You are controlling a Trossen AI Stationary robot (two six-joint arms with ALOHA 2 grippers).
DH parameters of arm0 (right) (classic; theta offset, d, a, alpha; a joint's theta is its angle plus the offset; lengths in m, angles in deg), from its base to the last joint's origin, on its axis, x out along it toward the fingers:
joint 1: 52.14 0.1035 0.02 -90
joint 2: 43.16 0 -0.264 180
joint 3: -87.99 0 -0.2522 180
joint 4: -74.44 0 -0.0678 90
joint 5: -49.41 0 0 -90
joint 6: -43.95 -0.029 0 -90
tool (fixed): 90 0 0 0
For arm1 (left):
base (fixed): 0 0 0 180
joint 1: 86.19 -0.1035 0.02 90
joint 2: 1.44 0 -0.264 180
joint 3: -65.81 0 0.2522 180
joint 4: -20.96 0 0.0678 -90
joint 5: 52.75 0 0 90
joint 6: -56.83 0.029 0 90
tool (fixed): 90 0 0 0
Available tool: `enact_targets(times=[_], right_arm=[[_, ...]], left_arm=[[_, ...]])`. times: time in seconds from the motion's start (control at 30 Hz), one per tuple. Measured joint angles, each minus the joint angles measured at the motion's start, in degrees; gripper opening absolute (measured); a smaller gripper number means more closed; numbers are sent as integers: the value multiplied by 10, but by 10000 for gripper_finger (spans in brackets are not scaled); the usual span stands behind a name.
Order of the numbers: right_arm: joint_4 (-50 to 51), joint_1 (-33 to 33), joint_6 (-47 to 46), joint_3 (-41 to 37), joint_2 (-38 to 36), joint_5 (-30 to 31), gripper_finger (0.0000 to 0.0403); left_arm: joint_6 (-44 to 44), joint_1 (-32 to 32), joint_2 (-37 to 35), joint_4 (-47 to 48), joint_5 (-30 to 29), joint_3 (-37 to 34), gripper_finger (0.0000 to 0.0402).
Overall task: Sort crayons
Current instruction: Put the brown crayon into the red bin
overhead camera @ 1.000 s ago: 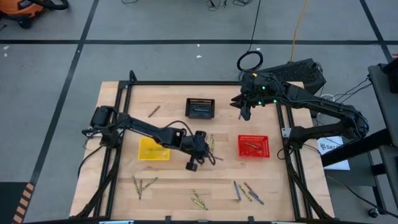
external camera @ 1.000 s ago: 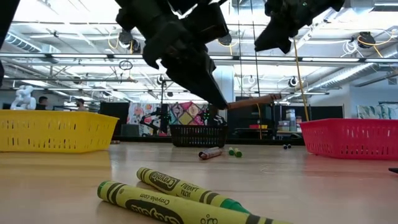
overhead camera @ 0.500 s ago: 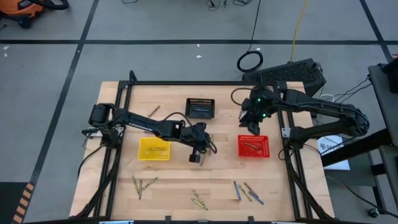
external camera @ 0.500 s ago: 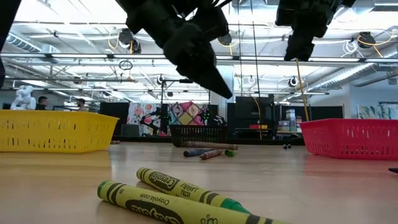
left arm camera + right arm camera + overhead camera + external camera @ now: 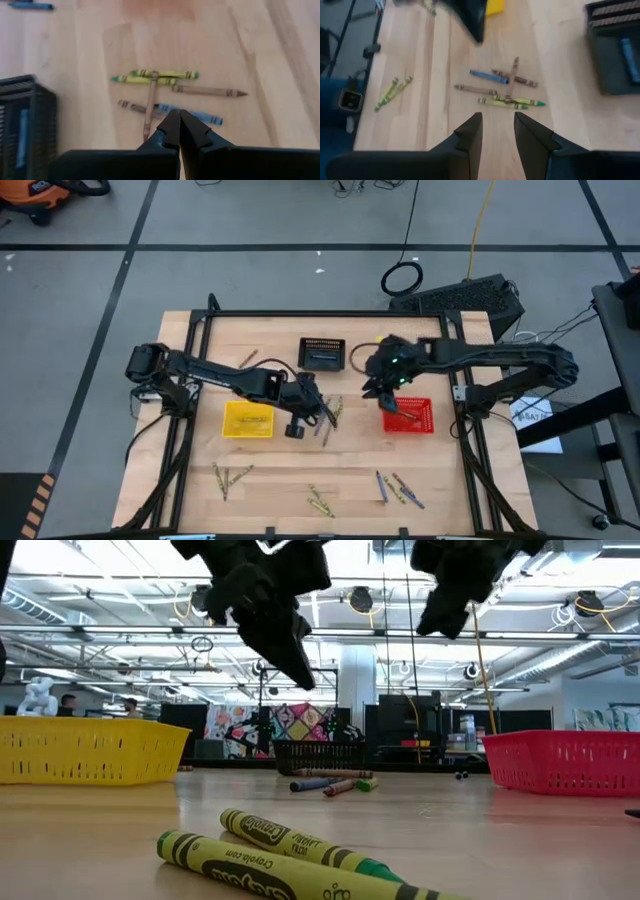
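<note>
Left tool (image 5: 297,423) hangs over the middle of the desk (image 5: 190,480), just beside the yellow basket (image 5: 245,420), with its two fingers (image 5: 172,127) pressed together and nothing in them. Right tool (image 5: 380,392) hangs near the red basket (image 5: 408,416) with its fingers (image 5: 470,132) spread apart, and it is empty too.

Between the two tools, a small pile of crayons (image 5: 328,413) lies flat on the desk. The left wrist view shows two yellow-green crayons (image 5: 152,76) side by side, three brown crayons (image 5: 207,91), one of them lying across the yellow-green pair, and a blue crayon (image 5: 192,113) beside them.

More crayons lie along the desk's near edge: a yellow-green bunch (image 5: 228,475) toward the left corner, another bunch (image 5: 320,501) in the middle, and a mixed bunch (image 5: 398,488) toward the right. One brown crayon (image 5: 247,358) lies alone near the far edge. A blue crayon (image 5: 629,52) sits inside the black basket (image 5: 322,354), and a brown one (image 5: 403,418) sits in the red basket.

In the low view, the closest two yellow-green crayons (image 5: 280,855) have "Crayola" printed on their wraps.
</note>
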Motion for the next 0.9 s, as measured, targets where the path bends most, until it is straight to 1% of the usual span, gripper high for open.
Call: enact_targets(times=[0.17,0.3,0.4,0.67,0.9], right_arm=[[-52,19,13,0,77,6,100],[-74,30,49,0,120,70,100],[-96,33,64,0,141,90,100],[-181,33,59,0,180,91,100],[-223,33,39,0,244,90,100]], left_arm=[[-16,0,-30,99,-5,1,2],[-46,0,-39,157,-7,1,2],[-47,0,-36,197,-9,-1,2],[-62,0,-37,204,-10,0,2],[-62,0,-37,204,-10,0,2]])
